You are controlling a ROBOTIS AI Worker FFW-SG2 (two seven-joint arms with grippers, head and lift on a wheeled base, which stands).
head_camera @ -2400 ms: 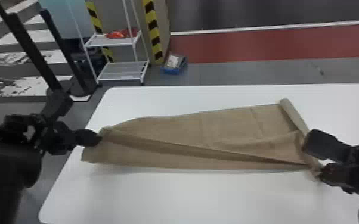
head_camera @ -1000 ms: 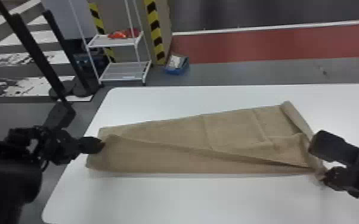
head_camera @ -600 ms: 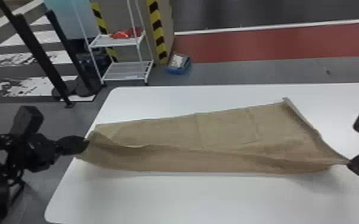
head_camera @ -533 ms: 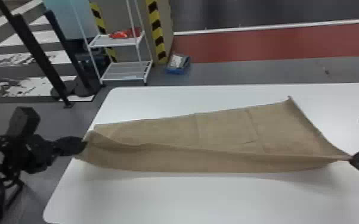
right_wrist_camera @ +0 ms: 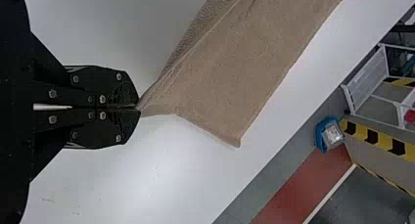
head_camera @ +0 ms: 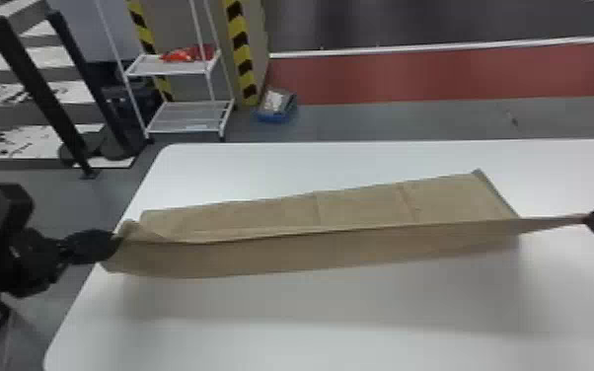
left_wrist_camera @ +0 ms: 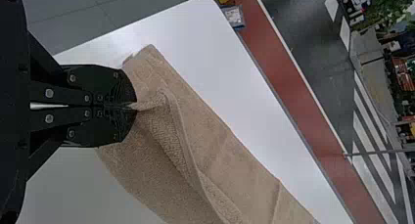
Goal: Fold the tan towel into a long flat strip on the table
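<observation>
Towel (head_camera: 311, 251) stretched nine to three o'clock over table (head_camera: 335, 320), pinched by left gripper (head_camera: 116, 241) at nine, right gripper (head_camera: 586, 220) at three; far layer (head_camera: 365, 204) at twelve from held edge (head_camera: 340, 229), lift likely needed that way.

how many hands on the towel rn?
2. Left hand: shut on the tan towel at its left end. Right hand: shut on the tip that stretches out from its right end.
</observation>
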